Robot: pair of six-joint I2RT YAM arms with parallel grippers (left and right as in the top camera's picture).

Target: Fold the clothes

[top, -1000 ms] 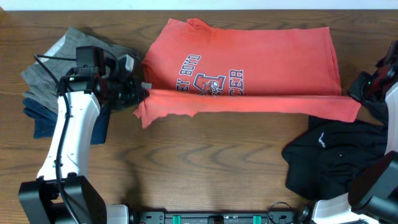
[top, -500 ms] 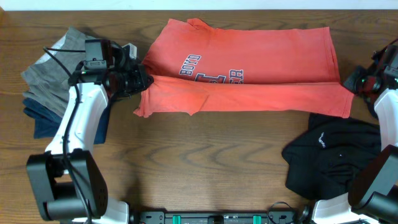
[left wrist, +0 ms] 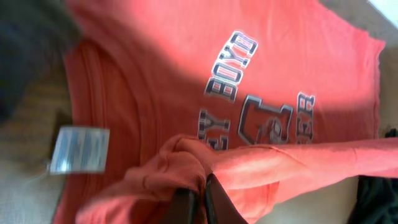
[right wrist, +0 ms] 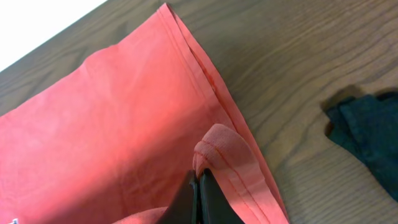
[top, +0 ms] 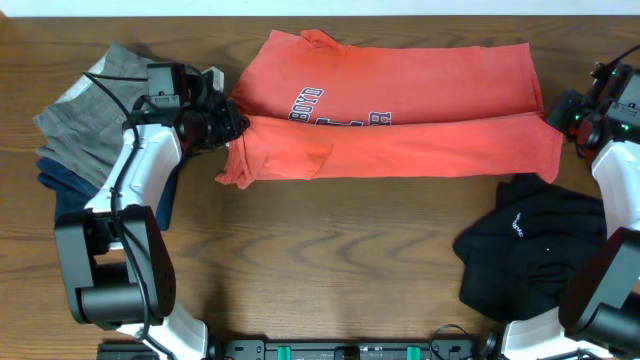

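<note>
A red T-shirt (top: 400, 90) with dark lettering lies across the far middle of the table, its near edge folded up over the print. My left gripper (top: 232, 128) is shut on the shirt's left folded edge; in the left wrist view (left wrist: 200, 194) red cloth (left wrist: 180, 165) bunches between the fingers. My right gripper (top: 560, 118) is shut on the shirt's right hem, shown in the right wrist view (right wrist: 198, 186) with the hem (right wrist: 217, 149) pinched.
A stack of folded grey and blue clothes (top: 85, 130) lies at the far left. A crumpled black garment (top: 535, 250) lies at the near right, also in the right wrist view (right wrist: 370, 137). Bare wooden table (top: 330, 260) runs along the front.
Both grippers have carried the shirt's near edge away from me, over the print. The fold now covers most of the lettering.
</note>
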